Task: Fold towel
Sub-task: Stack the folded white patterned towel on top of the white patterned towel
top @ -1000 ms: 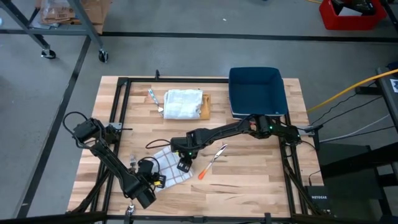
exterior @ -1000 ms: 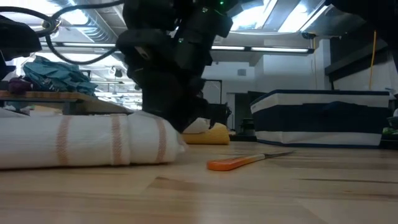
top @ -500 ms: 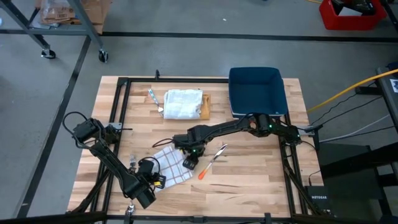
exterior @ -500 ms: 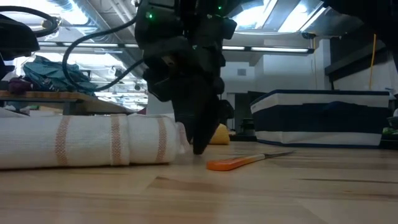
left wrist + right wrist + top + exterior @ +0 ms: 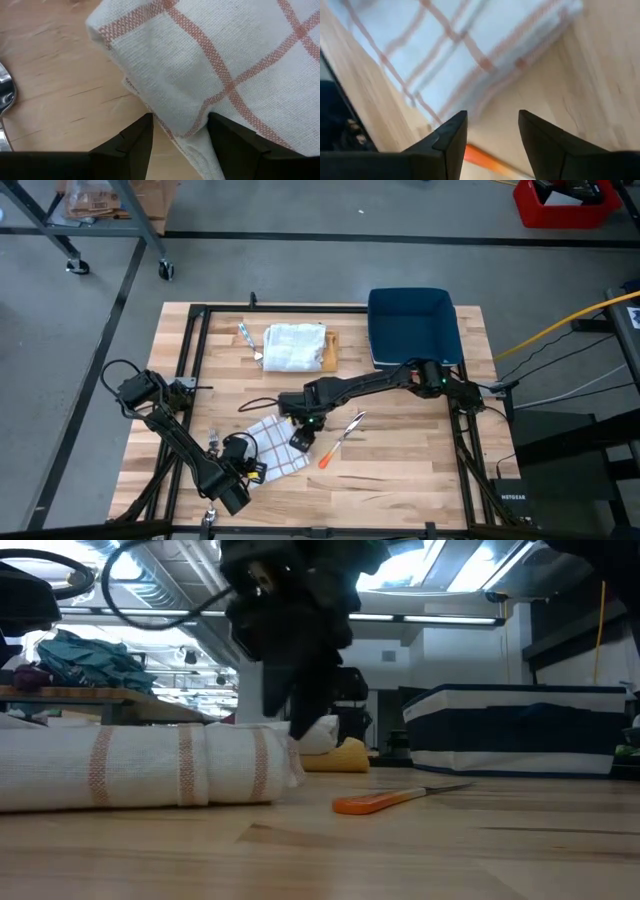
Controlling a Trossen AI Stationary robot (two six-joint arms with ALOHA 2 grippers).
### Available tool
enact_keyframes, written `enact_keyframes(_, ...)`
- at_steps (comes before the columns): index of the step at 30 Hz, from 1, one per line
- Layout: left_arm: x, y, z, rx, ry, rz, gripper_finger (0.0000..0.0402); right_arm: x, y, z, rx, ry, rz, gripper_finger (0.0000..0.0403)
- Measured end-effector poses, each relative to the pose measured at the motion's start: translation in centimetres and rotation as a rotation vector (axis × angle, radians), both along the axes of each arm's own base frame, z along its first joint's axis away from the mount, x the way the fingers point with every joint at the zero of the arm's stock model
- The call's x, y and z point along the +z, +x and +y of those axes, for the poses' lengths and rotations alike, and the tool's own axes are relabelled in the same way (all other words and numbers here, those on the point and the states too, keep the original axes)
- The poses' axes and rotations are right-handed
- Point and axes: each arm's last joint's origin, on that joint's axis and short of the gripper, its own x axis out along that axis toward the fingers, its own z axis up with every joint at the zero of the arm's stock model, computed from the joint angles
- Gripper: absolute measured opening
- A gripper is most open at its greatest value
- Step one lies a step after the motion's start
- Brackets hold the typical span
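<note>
**Folded checked towel lies low on the table, both grippers spread**

The white cloth towel with thin red-brown checks [image 5: 277,445] lies folded in the lower left-centre of the high view, on the pale wooden slatted table [image 5: 400,480]. The right gripper [image 5: 299,441] hangs above the towel's right edge, fingers apart and empty. The left gripper [image 5: 177,135] sits at the towel's lower left corner, its fingers spread around a fold of cloth. An orange-handled knife [image 5: 338,442] lies just right of the towel. A dark blue bin [image 5: 413,328] stands upper right.
</note>
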Motion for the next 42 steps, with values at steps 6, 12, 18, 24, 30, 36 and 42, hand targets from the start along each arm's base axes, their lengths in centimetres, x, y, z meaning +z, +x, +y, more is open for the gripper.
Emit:
enact_keyframes(6,0.0,0.0,0.0,0.000,0.000,-0.001,0.0182,-0.2,0.7,0.9,-0.055,-0.122,-0.081,0.0182)
enact_keyframes(12,0.0,0.0,0.0,0.003,0.000,-0.003,0.0182,-1.5,0.9,1.1,-0.125,-0.145,-0.050,0.0182)
enact_keyframes(18,0.0,0.0,0.0,0.001,-0.001,-0.004,0.0182,-3.2,1.3,1.0,-0.135,-0.155,-0.028,0.0182)
enact_keyframes(24,0.0,0.1,0.0,-0.014,0.005,-0.002,0.0182,-4.6,1.7,1.1,-0.133,-0.155,-0.022,0.0182)
enact_keyframes(30,0.0,0.1,0.0,-0.055,0.033,-0.007,0.0180,-5.6,1.9,1.1,-0.129,-0.159,-0.012,0.0182)
enact_keyframes(36,0.0,0.3,0.3,-0.072,0.060,-0.016,0.0131,-5.8,2.2,1.2,-0.065,-0.171,-0.066,0.0137)
enact_keyframes(42,0.1,0.3,0.4,-0.141,0.118,-0.017,0.0054,-5.4,3.3,1.4,-0.019,-0.168,-0.200,0.0025)
